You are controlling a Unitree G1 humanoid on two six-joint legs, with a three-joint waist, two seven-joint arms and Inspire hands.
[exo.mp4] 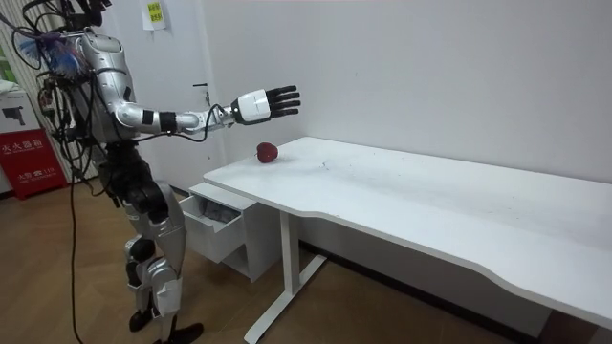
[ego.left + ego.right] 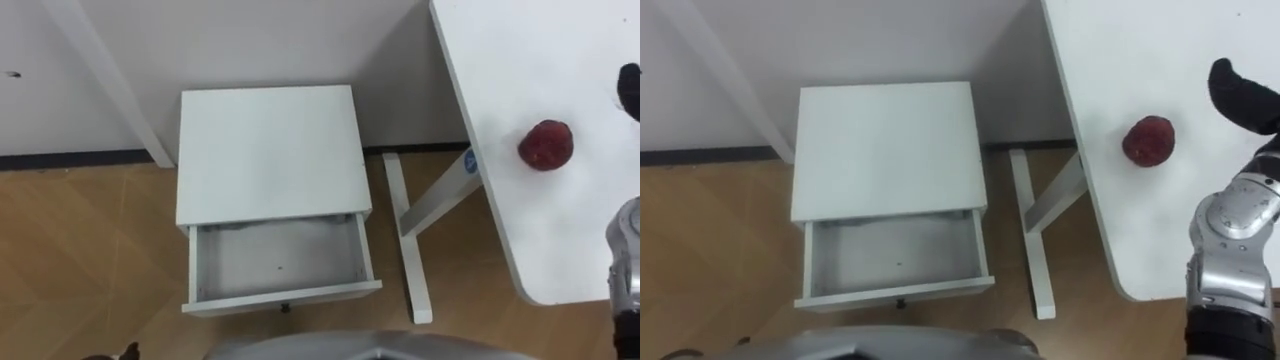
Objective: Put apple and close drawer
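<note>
Reaching out over the flat white desk top (image 2: 560,60), the robot's right hand (image 1: 260,105) hangs in the air with its dark fingers straight and spread apart. It holds nothing. The round red apple (image 2: 546,145) sits on the desk, close to the desk's edge. In the eye views the hand is at about 2 o'clock from the apple, near it but not touching, and the room view shows it higher than the apple.

The small white box-shaped cabinet (image 2: 268,150) stands on the wooden floor at about 9 o'clock from the apple, well apart from it. Its white drawer (image 2: 275,262) is pulled out toward the robot and has nothing in it. A dark tip at the 7 o'clock corner of the left eye view looks like the left hand (image 2: 125,351), but too little shows to tell more.

I think the job has hardly begun: the apple must be picked up first.

What could go wrong? The apple is round and smooth, so a bump from a straight finger could send it rolling. The desk edge is close at its 9 o'clock side, and it could drop to the floor. If the hand closes off-centre, the apple may pop out. The drawer is low and only partly out, so an apple let go from too high could bounce out or hit the cabinet top.
</note>
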